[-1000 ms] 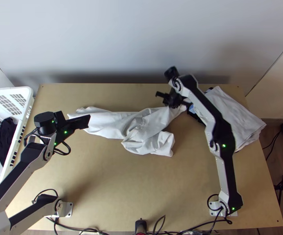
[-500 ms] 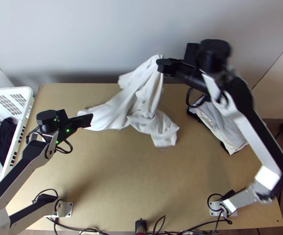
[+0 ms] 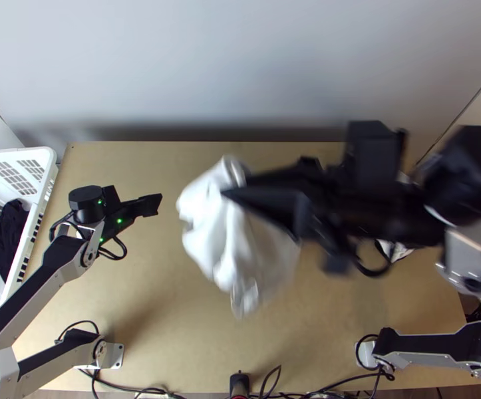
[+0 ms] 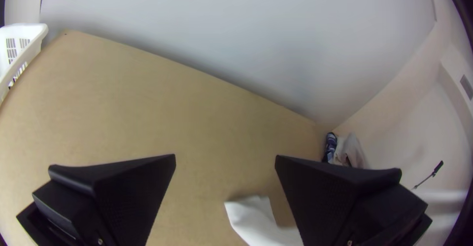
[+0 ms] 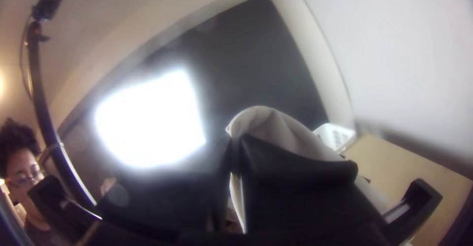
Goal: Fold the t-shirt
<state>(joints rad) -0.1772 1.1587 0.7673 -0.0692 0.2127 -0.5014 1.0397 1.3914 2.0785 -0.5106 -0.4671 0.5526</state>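
Observation:
In the top view my right gripper (image 3: 232,186) is high over the middle of the table, shut on the white t-shirt (image 3: 217,233), which hangs bunched and blurred below and beside it. In the right wrist view the right gripper (image 5: 235,145) pinches a part of the shirt (image 5: 281,130) that bulges over the fingertips. My left gripper (image 3: 152,205) stands left of the shirt, apart from it. From its wrist the left gripper (image 4: 225,159) is open with bare table between its fingers, and a corner of the shirt (image 4: 253,219) shows near one finger.
A white laundry basket (image 3: 48,174) with black cloth (image 3: 7,233) inside stands at the table's left edge. Behind the right arm, a pile of clothes (image 4: 345,150) sits at the table's far right. Bare wood (image 3: 193,332) lies between the two arm bases.
The right gripper has lifted the shirt off the table, swinging it up and then toward the near side, and the cloth has come away from its spread-out lie. The left arm has shifted slightly right.

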